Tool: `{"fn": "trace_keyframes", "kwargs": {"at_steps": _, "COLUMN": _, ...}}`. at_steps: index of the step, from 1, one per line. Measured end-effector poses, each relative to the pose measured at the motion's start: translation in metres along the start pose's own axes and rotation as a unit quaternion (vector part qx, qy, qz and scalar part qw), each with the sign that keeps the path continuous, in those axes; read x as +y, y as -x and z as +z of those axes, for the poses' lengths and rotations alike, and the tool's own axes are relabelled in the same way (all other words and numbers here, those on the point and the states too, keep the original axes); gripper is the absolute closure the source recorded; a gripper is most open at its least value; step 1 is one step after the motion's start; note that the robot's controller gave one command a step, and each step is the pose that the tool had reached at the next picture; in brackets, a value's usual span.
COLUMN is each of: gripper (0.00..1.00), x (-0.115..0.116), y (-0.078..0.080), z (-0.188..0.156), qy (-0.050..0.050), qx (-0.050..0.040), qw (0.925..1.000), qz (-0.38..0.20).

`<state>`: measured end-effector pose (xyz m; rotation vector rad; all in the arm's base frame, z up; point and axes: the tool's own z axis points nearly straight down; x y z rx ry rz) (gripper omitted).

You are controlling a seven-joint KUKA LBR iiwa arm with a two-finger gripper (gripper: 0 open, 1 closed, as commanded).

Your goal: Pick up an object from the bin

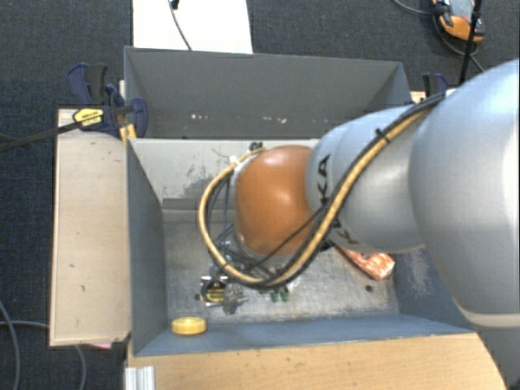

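Claw (221, 288) sits low over the bin's (146, 242) near-left floor, close to a yellow disc (188, 325); wide or narrow, I cannot tell.

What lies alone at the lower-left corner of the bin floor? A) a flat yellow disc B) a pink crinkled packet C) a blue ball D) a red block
A: the yellow disc sits by itself in that corner of the bin, while the pink packet lies over at the right side.

a yellow disc (188, 325) lies front-left; a pinkish, perhaps crumpled packet (370, 263) lies right.
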<state>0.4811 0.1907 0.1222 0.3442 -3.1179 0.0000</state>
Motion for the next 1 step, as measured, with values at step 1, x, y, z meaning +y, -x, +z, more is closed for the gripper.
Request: {"fn": "trace_keyframes", "kwargs": {"at_steps": 1, "gripper": 1.00, "x": 0.0006, "y": 0.0046, "z": -0.1237, "qy": 0.000, "qx": -0.0032, "qw": 0.9998, "qz": 0.022}}
